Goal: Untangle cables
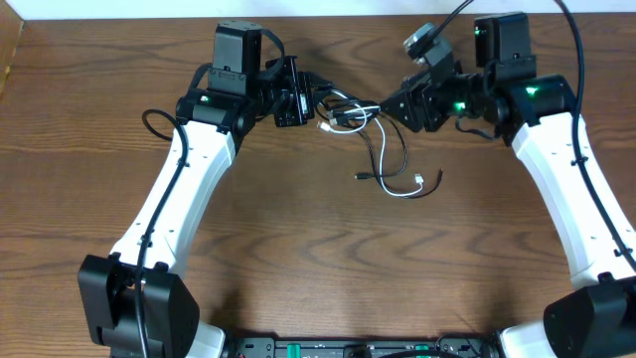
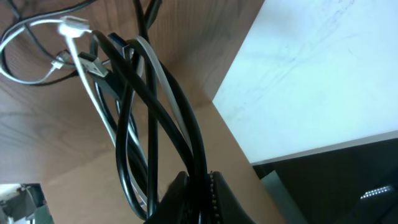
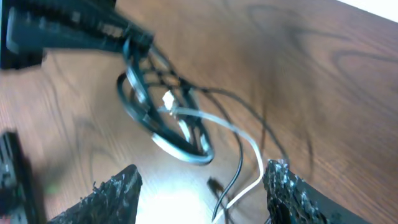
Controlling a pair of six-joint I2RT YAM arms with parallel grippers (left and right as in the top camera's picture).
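The black and white cables (image 1: 343, 111) hang tangled in a small coil from my left gripper, above the back middle of the wooden table. Their loose ends trail toward the front: the black cord (image 1: 373, 159) and the white cord (image 1: 409, 189). My left gripper (image 1: 310, 102) is shut on black strands of the coil (image 2: 180, 118), and the white cord (image 2: 84, 68) loops beside them. My right gripper (image 1: 390, 104) is open, just right of the coil. In the right wrist view its jaws (image 3: 202, 180) spread wide, with the coil (image 3: 168, 124) ahead and the white cord (image 3: 249, 146) running between them, untouched.
The table's back edge and a white surface (image 2: 311, 81) lie close behind the left gripper. A thick black arm wire (image 1: 159, 124) loops off the left arm. Both arm bases stand at the front corners.
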